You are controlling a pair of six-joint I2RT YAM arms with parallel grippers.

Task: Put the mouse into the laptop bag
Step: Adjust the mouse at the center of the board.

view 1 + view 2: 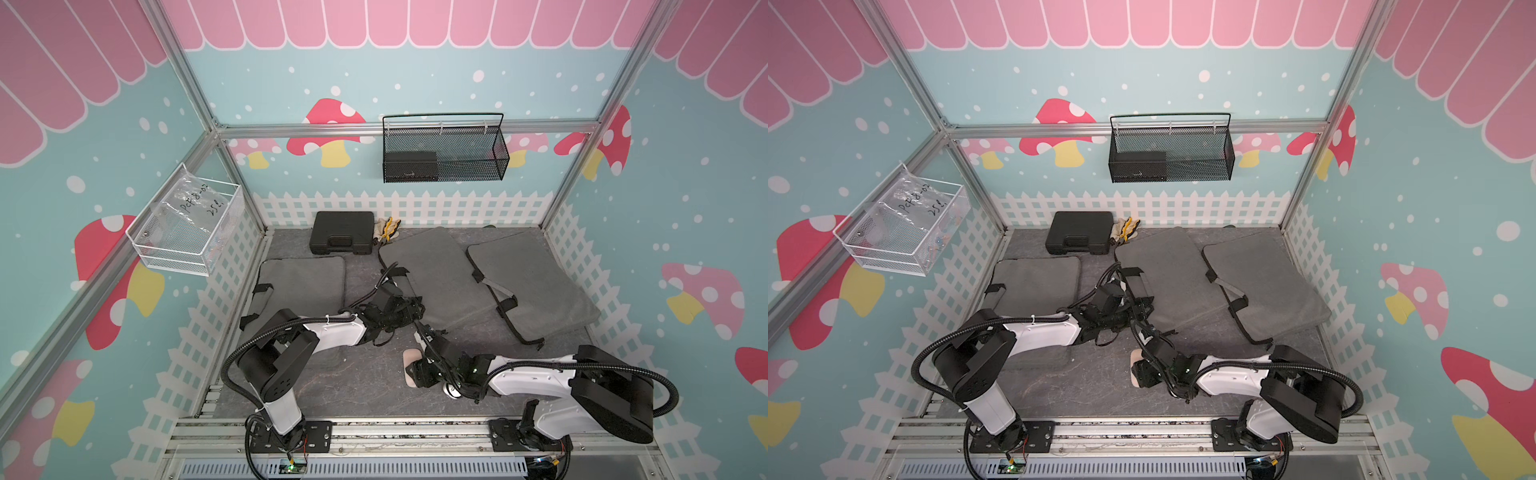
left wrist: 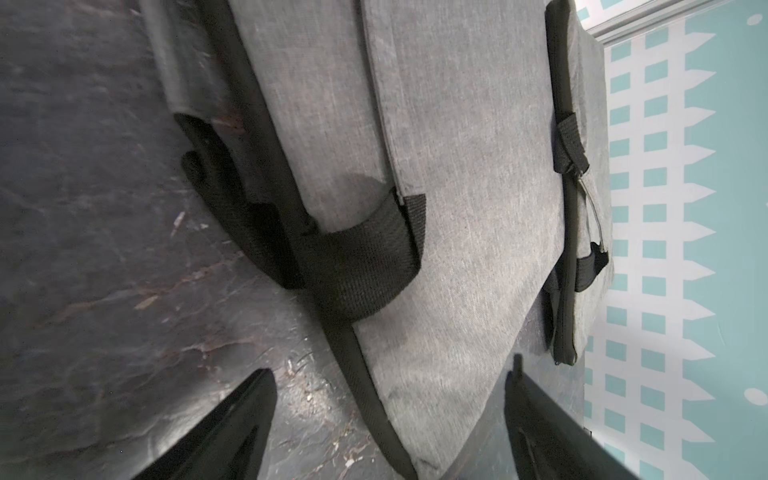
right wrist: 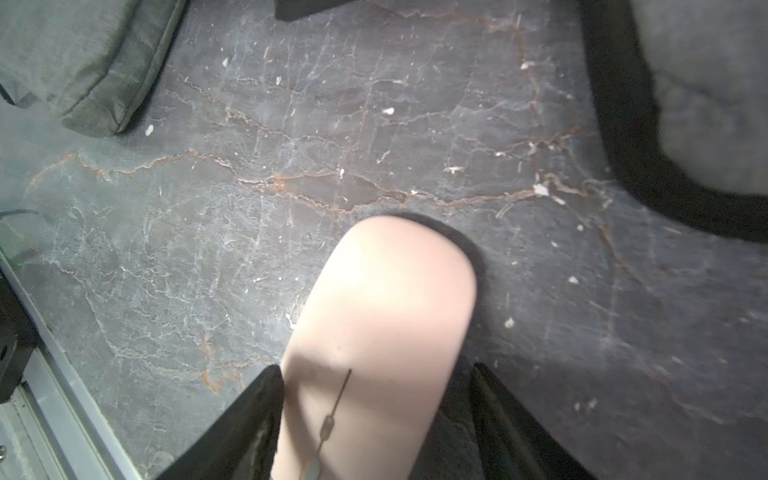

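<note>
A pale pink mouse (image 3: pixel 386 324) lies on the dark table near the front; both top views show it (image 1: pixel 411 355) (image 1: pixel 1135 356). My right gripper (image 3: pixel 376 370) straddles its middle, open: one finger touches the mouse's side and the other stands a little off it. A grey laptop bag (image 1: pixel 436 274) with black straps lies flat in the middle. My left gripper (image 2: pixel 390 368) hovers open over that bag's (image 2: pixel 457 166) near corner, by a black strap loop (image 2: pixel 361 266), holding nothing. In a top view the left gripper (image 1: pixel 415 309) sits just behind the right gripper (image 1: pixel 419 368).
Two more grey bags lie flat, one at the left (image 1: pixel 303 282) and one at the right (image 1: pixel 536 286). A black tool case (image 1: pixel 341 237) and gloves (image 1: pixel 388 228) sit at the back. A black mesh basket (image 1: pixel 444 153) and a white wire basket (image 1: pixel 187 232) hang on the walls.
</note>
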